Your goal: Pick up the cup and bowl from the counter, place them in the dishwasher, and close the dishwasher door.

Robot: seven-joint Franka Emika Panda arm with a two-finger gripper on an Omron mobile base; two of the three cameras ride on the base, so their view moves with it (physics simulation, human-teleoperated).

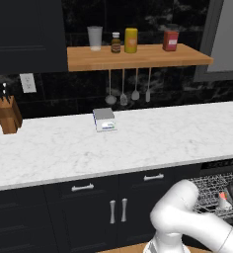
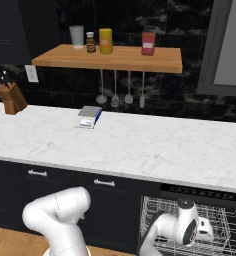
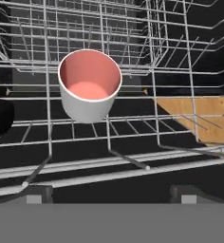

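My gripper (image 3: 109, 197), spread wide and holding nothing, hangs over the cup (image 3: 89, 86) standing upright in the dishwasher (image 2: 225, 220) rack, mouth up and clear of my fingertips.

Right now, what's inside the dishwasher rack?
A cup, white outside and pink inside, stands upright in the grey wire rack, mouth open and empty. The jaws stand open, clear of it. A dark rounded shape sits at the left edge; what it is cannot be told.
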